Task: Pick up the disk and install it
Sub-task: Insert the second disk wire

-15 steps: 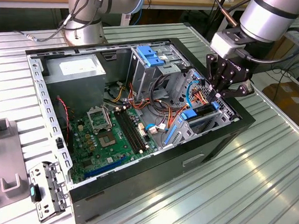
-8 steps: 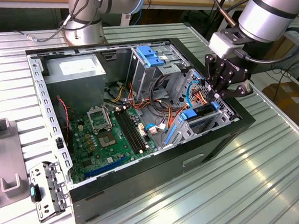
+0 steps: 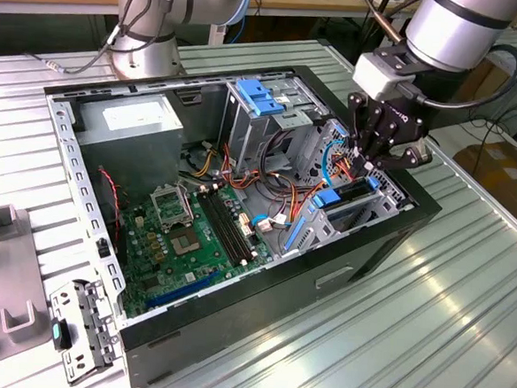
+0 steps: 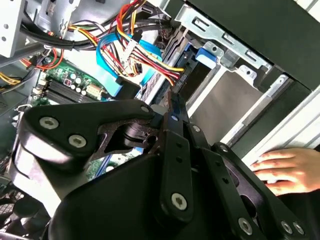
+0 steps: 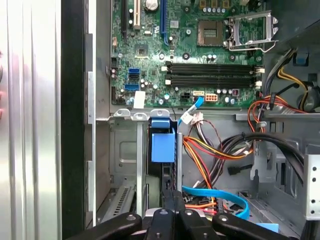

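So here's where I'm at, exterior view first: the open computer case (image 3: 240, 210) lies on the slatted tabletop (image 3: 465, 288), and my arm has the tool (image 3: 370, 162) down at the drive cage on the exterior view's right, right above the disk (image 3: 352, 193); the disk with its blue rails sits in the cage slot at that near-right corner of the case, a blue tab poking out toward the motherboard (image 3: 194, 234); looks mostly seated to me, but I can't swear it's fully home; there's also a blue latch plate (image 3: 261, 96) on the upper bay at the far side, untouched.

Second wrist view: mostly the tool's black linkage (image 4: 170, 150) up close, with the bundle of coloured cables (image 4: 135, 55) behind it; a blue tab (image 4: 207, 55) sits at the metal bay edge; a person's hand (image 4: 287, 170) rests on the tabletop just beside the case.

First wrist view: looking down into the bay, the blue carrier tab (image 5: 163, 140) stands in the slot between the metal rails, tool tips (image 5: 172, 200) just beside it.

Tool state: it's shut; I'd judge pickup done and insertion well underway, final seating unconfirmed.
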{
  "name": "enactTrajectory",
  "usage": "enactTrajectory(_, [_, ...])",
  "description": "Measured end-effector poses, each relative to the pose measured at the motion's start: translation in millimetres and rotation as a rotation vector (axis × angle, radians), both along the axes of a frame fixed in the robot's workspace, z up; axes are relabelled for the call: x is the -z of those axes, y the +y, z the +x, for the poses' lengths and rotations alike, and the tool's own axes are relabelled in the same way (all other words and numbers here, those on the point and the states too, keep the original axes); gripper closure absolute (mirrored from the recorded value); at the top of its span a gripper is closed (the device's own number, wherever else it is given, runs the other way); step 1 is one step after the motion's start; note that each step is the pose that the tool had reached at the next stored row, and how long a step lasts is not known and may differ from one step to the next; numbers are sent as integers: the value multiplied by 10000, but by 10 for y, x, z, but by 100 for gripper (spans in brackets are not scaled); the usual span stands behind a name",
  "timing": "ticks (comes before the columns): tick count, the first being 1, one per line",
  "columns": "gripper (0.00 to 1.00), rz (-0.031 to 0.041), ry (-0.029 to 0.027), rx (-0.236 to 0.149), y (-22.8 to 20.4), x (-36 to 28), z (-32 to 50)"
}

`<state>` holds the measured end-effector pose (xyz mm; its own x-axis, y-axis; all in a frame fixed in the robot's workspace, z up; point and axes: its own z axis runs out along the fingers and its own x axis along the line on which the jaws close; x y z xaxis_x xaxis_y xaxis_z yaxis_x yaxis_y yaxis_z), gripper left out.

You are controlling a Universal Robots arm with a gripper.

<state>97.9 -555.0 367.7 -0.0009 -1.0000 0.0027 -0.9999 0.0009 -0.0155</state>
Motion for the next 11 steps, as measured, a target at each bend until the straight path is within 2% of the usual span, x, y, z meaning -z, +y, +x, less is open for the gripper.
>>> enactTrajectory(2, [89, -1, 0, 0, 0, -86, 0])
enactTrajectory(4, [89, -2, 0, 0, 0, -224, 0])
enactTrajectory(5, [89, 0, 0, 0, 0, -271, 0])
enactTrajectory(7, [89, -4, 1, 0, 1, -354, 0])
enactTrajectory(8, [89, -9, 2, -1, 13, -360, 1])
enactTrajectory(9, [89, -29, 4, -2, 80, -365, 0])
enactTrajectory(10, [89, -43, 10, -2, 129, -364, 0])
enactTrajectory(11, [89, -53, 15, -2, 160, -364, 0])
